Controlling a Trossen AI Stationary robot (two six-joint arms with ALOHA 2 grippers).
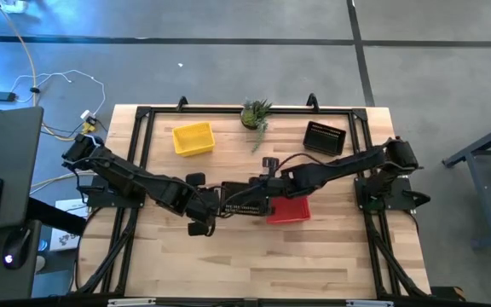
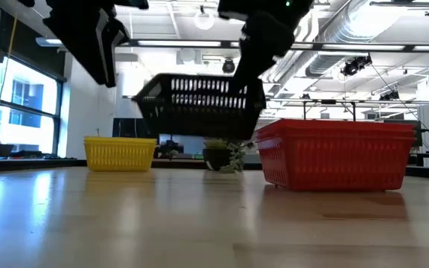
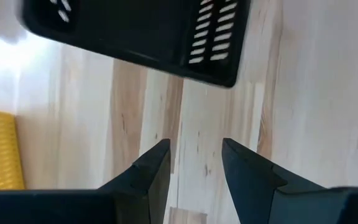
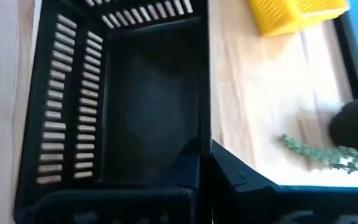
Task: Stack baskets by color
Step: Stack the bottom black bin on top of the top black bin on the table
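Observation:
A black basket (image 2: 199, 104) hangs above the table near its middle, with my right gripper (image 4: 207, 171) shut on it. Beside it, a red basket (image 1: 290, 210) stands on its bottom on the table. My left gripper (image 3: 194, 165) is open just to the left of the lifted basket, over bare wood, with nothing between its fingers. Farther back, a yellow basket (image 1: 193, 138) stands at the left and another black basket (image 1: 325, 136) at the right. My right gripper holds the black basket by the rim of one wall (image 4: 204, 134), at the end toward the table's right. One finger is inside the basket and one outside. The fingers slant down from the right. The basket hangs clear of the table, open side up and roughly level.
A small potted green plant (image 1: 256, 113) stands at the far edge between the yellow and the far black basket. A black frame (image 1: 143, 119) runs around the table's edges. Bare wood lies along the near side.

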